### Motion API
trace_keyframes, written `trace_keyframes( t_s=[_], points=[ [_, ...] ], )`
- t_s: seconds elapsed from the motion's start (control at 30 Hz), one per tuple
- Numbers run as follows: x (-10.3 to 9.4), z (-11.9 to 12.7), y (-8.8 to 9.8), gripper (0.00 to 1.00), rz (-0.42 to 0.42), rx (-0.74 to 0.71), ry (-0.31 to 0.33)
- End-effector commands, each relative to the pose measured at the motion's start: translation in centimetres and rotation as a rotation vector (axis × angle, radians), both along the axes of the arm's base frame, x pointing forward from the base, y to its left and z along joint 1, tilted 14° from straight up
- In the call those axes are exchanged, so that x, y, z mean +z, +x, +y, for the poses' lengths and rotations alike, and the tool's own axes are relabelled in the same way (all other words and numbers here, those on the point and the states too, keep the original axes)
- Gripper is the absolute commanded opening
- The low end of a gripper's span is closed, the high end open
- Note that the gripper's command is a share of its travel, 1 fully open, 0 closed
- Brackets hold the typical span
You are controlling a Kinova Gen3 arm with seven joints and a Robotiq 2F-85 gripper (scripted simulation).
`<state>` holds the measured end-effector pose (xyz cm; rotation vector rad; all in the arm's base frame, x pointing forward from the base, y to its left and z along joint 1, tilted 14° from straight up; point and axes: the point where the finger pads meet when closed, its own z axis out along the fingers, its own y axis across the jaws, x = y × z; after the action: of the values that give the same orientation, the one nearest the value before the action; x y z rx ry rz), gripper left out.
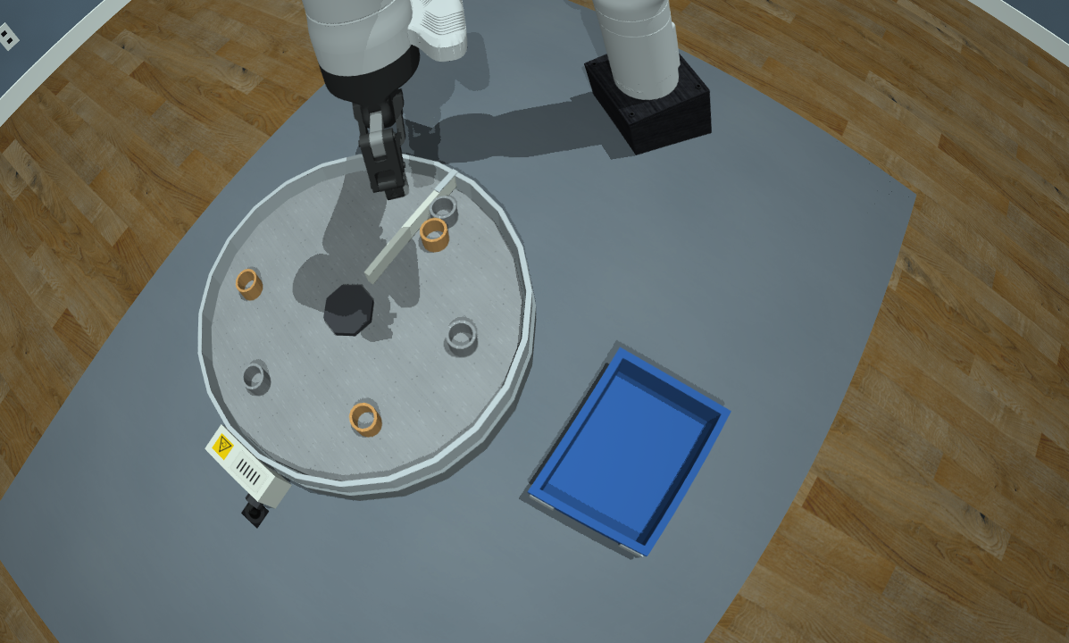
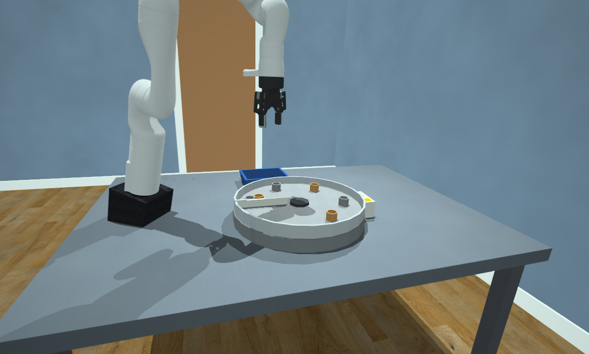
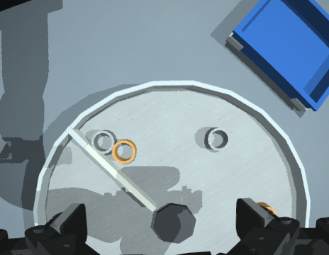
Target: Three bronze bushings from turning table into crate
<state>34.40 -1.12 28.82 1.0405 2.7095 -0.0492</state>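
Gripper [image 1: 387, 194] [image 2: 270, 125] [image 3: 161, 219]: fully open, nothing held; hangs above turntable [image 1: 527, 320] [image 2: 300, 230] [image 3: 307, 198], probably for room to pick.
Bronzes: three, on turntable; one beside the bar [image 1: 410, 227] [image 2: 261, 202] [image 3: 118, 175], which perhaps stops parts.
Crate [image 1: 625, 447] [image 2: 263, 174] [image 3: 281, 46]: empty.

Top view steeply down, exterior from tableside, wrist closer overhead, all sharing the turning table [image 1: 526, 320] [image 2: 299, 230] [image 3: 306, 198]

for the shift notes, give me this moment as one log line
pincer open, raised | three bronze bushings on turning table | three gray bushings there | crate empty
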Motion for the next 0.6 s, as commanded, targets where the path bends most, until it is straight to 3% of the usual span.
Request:
trace_keyframes(
  t_s=[0.0,0.1,0.57],
  points=[
    [-1.0,-1.7,-0.6,1.0,0.002,-0.005,0.001],
    [-2.8,-4.4,-1.4,1.0,0.002,-0.005,0.001],
    [-2.8,-4.4,-1.4,1.0,0.002,-0.005,0.001]
  ],
)
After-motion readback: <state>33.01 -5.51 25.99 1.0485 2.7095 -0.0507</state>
